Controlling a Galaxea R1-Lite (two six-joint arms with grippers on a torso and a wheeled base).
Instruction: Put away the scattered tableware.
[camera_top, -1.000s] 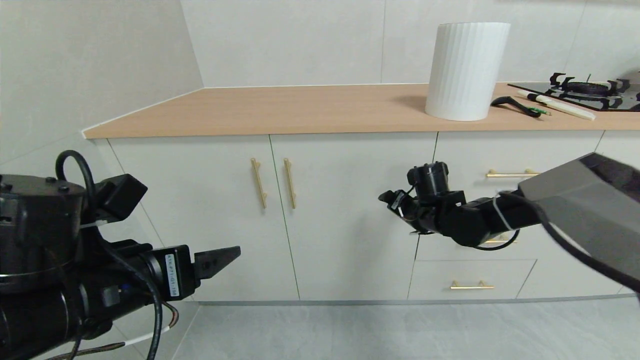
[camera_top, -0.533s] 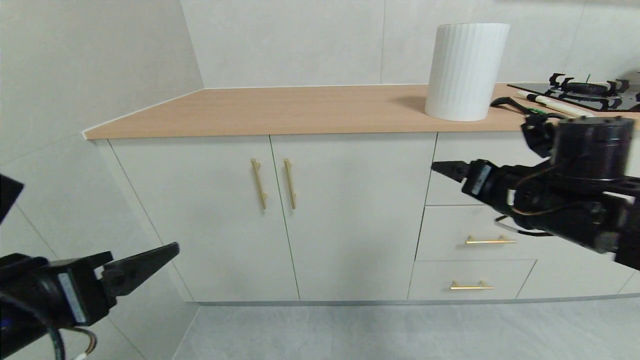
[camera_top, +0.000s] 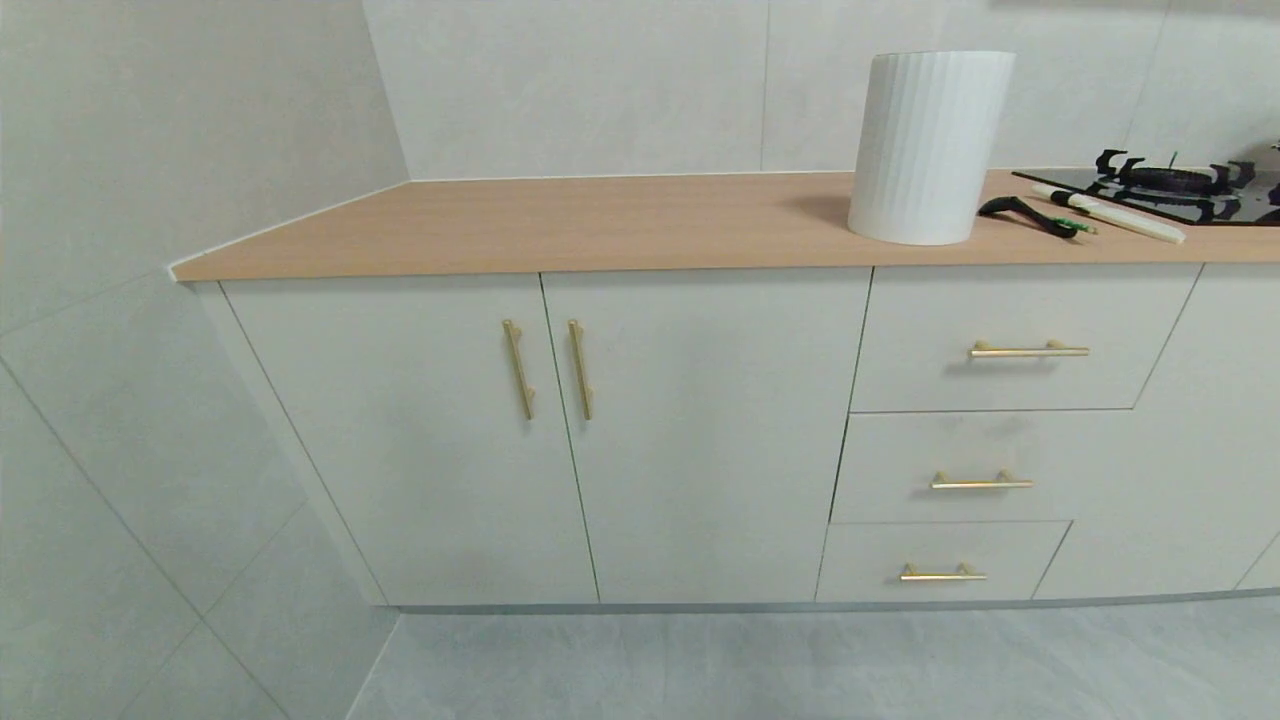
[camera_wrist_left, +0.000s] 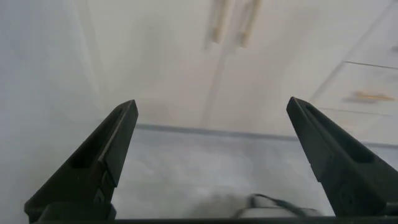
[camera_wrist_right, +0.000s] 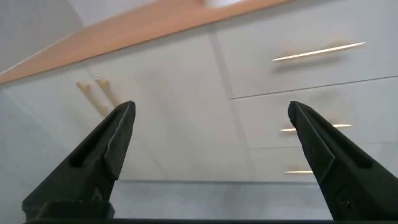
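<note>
Lying on counter (camera_top: 600, 225) just beside white ribbed holder (camera_top: 928, 145), at hob (camera_top: 1170, 185) edge: black-handled utensil (camera_top: 1030, 212), pale slim utensil (camera_top: 1110, 213). Judged light, stiff, smooth, likely slippery; best pinched mid-handle. Left end effector (camera_wrist_left: 211, 102) and right end effector (camera_wrist_right: 210, 104) were spread wide, empty, facing cabinet fronts.

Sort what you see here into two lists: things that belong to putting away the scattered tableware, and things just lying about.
Belong to the job:
- black curved utensil
- long white utensil
- tall white ribbed container, probably their holder
- left claw and right claw, both open

Just there:
- black gas hob
- light wooden countertop
- pale cupboard doors
- pale brass-handled drawers
</note>
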